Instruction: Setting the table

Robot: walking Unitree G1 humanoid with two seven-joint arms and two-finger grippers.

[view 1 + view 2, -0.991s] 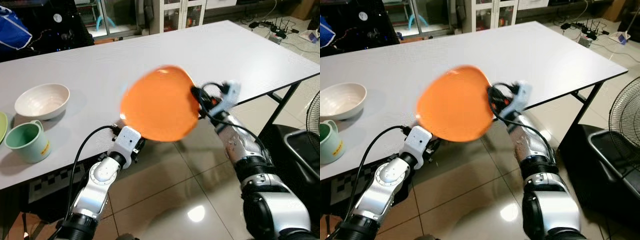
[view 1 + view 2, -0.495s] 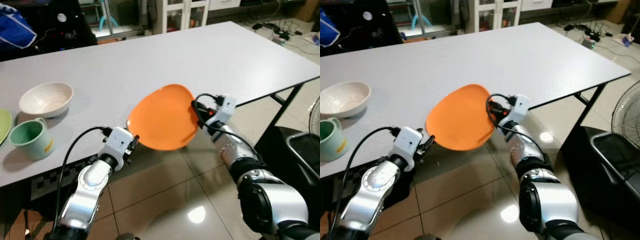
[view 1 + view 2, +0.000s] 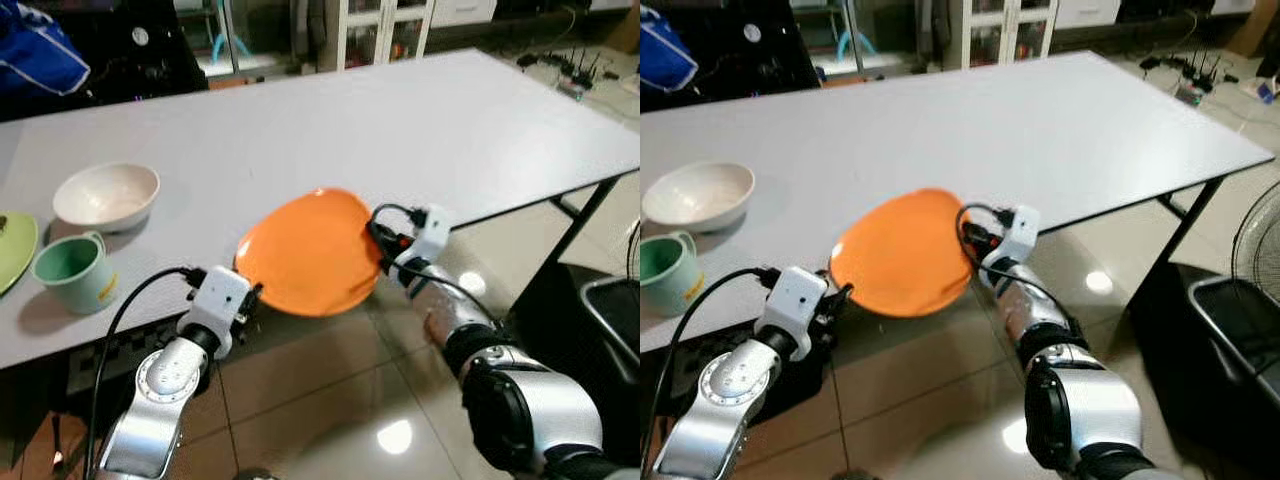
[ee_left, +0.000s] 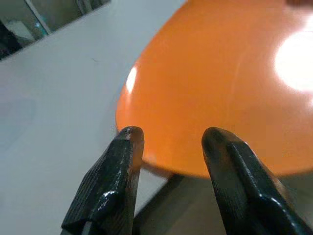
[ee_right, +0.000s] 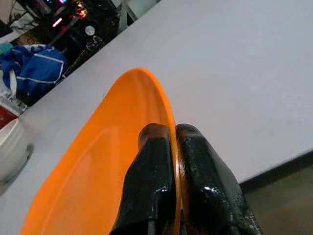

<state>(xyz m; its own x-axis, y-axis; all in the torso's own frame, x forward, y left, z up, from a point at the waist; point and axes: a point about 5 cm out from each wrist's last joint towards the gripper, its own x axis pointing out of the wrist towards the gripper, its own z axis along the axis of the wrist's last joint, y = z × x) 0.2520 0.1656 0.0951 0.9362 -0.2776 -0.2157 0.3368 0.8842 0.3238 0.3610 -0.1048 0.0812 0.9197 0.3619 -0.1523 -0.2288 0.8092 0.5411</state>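
Note:
An orange plate point(image 3: 312, 252) hangs low over the front edge of the white table point(image 3: 330, 120), tilted toward me. My right gripper point(image 5: 167, 139) is shut on the plate's right rim point(image 5: 168, 110), one finger above and one below. My left gripper point(image 4: 168, 142) is open just below and in front of the plate's left edge point(image 4: 142, 156), not touching it. Far left on the table stand a white bowl point(image 3: 106, 195), a green mug point(image 3: 72, 270) and the edge of a green plate point(image 3: 14, 250).
The table's right end and leg point(image 3: 585, 205) stand over a glossy tiled floor point(image 3: 330, 390). A dark bin point(image 3: 610, 310) sits at the right. Dark furniture, a blue bag point(image 3: 35, 55) and a glass cabinet point(image 3: 350, 30) stand behind the table.
The right gripper has brought the plate down and leftward from a raised, tilted pose to a lower, still tilted one over the table's front edge. The camera has shifted a little.

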